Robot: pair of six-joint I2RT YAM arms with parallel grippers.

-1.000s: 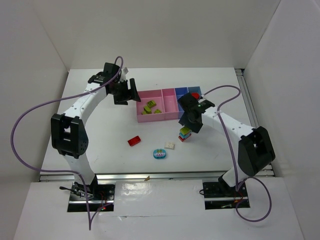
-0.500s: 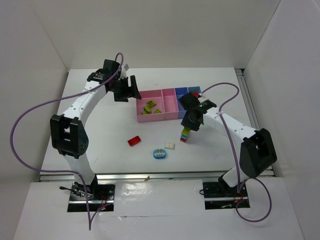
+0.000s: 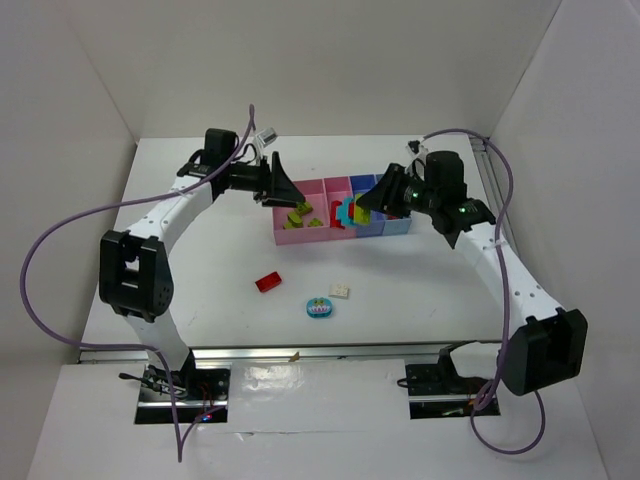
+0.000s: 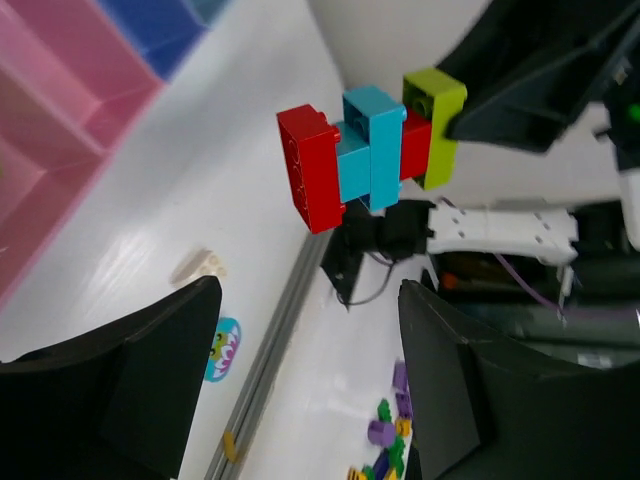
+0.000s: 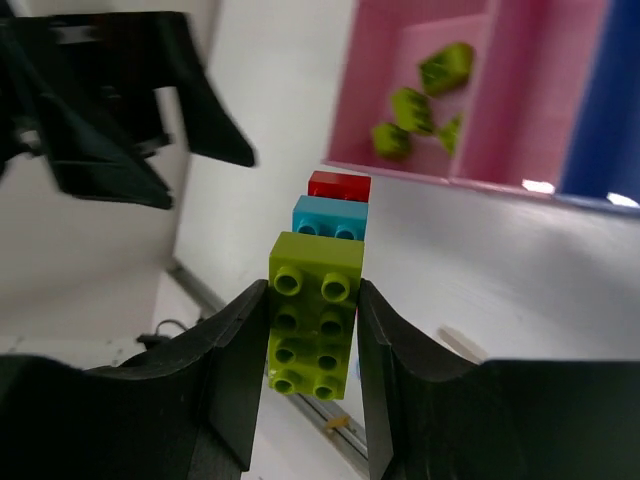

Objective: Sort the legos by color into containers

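My right gripper [image 3: 364, 204] is shut on a stack of legos [image 3: 348, 212] and holds it sideways in the air over the containers. In the right wrist view the fingers [image 5: 230, 350] clamp the yellow-green brick [image 5: 312, 340], with a teal brick [image 5: 330, 218] and a red brick [image 5: 338, 185] stuck beyond it. My left gripper [image 3: 285, 190] hangs open over the wide pink bin [image 3: 290, 238], just left of the stack [image 4: 370, 150], not touching it. Yellow-green bricks [image 3: 298, 212] lie in that bin. A red brick [image 3: 267, 282], a cream-white brick [image 3: 340, 290] and a teal-and-pink piece [image 3: 319, 308] lie on the table.
The narrow pink bin [image 3: 336, 186], the blue bin [image 3: 362, 181] and the light blue bin [image 3: 398, 227] stand in a row right of the wide pink one. White walls close in the table on three sides. A metal rail [image 3: 300, 350] runs along the near edge.
My right gripper closed on the stack, lifted it off the table and swung it up over the bins. The left gripper turned towards the stack.
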